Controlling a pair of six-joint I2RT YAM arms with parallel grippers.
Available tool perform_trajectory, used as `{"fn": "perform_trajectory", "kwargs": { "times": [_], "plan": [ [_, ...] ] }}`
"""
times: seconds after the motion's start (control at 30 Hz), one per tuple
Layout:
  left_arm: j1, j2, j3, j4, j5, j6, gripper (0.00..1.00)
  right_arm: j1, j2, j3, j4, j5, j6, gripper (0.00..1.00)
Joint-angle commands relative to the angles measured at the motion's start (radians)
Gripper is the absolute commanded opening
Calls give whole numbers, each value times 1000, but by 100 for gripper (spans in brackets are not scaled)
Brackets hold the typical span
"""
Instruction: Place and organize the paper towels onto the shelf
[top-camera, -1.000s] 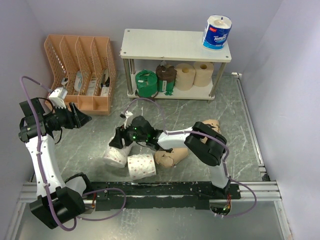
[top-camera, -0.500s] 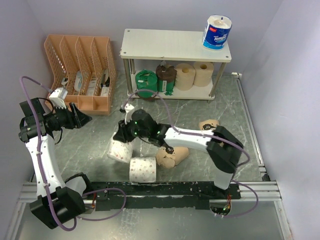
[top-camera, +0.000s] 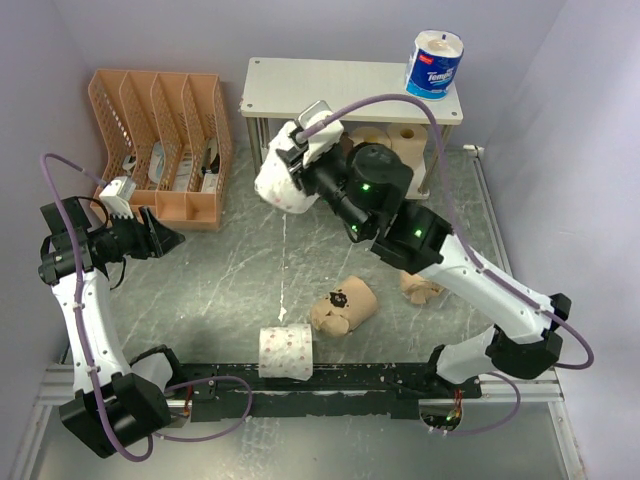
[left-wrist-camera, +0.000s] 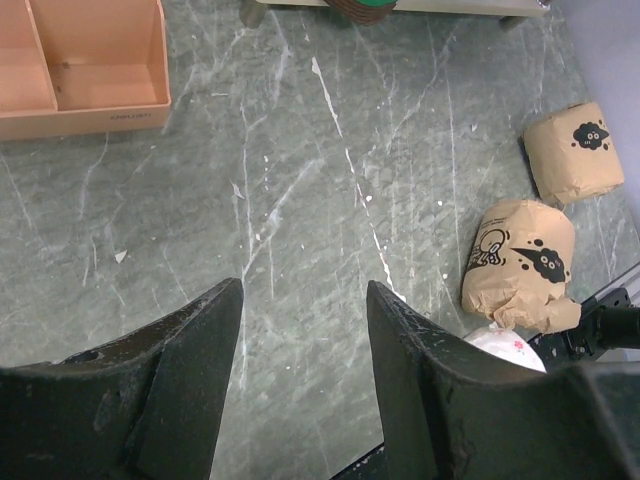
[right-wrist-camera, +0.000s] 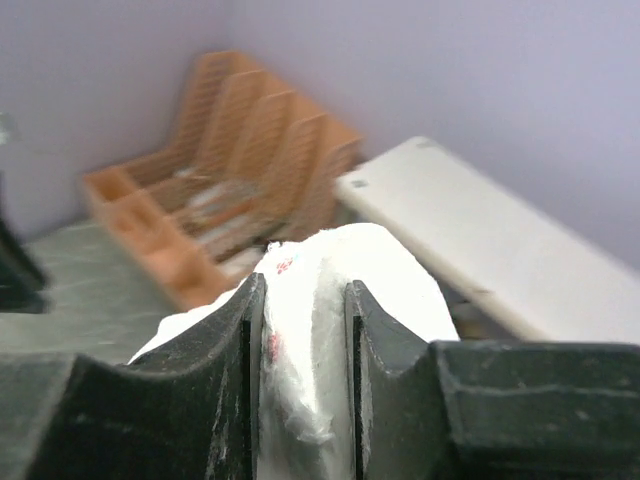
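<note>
My right gripper (top-camera: 295, 165) is shut on a white speckled roll (top-camera: 280, 186) and holds it in the air in front of the shelf's (top-camera: 330, 90) left end; the roll (right-wrist-camera: 330, 300) fills the gap between the fingers in the right wrist view, with the shelf board (right-wrist-camera: 490, 240) beyond. A blue-white roll (top-camera: 434, 64) stands on the top board. Green (top-camera: 291, 158), tan (top-camera: 408, 140) and other rolls sit on the lower tier, partly hidden by the arm. A white speckled roll (top-camera: 285, 352) and two kraft rolls (top-camera: 343, 306) (top-camera: 420, 287) lie on the floor. My left gripper (top-camera: 165, 238) is open and empty.
The orange slotted organizer (top-camera: 160, 140) stands left of the shelf, close to my left gripper. The left wrist view shows bare marbled floor (left-wrist-camera: 300, 200), the organizer's base (left-wrist-camera: 80, 60) and the two kraft rolls (left-wrist-camera: 520, 260) (left-wrist-camera: 575, 150). A black rail (top-camera: 330, 380) runs along the near edge.
My right gripper lifted the white speckled roll off the floor and carried it up and back toward the shelf's left end. The other white roll stays near the rail. The left arm has not moved.
</note>
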Motion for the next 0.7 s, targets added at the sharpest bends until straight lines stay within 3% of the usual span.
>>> {"fn": "perform_trajectory", "kwargs": {
  "times": [0.0, 0.17, 0.5, 0.67],
  "plan": [
    [12, -5, -3, 6, 20, -6, 63, 2, -1, 56, 37, 206, -417, 0],
    [12, 1, -6, 33, 4, -37, 61, -92, 136, 224, 38, 252, -658, 0],
    [11, -21, -32, 81, -23, -105, 61, -385, 385, 526, 29, 124, -735, 0],
    [11, -30, -39, 104, -11, -123, 60, -447, 467, 526, 213, 109, -786, 0]
  ]
}}
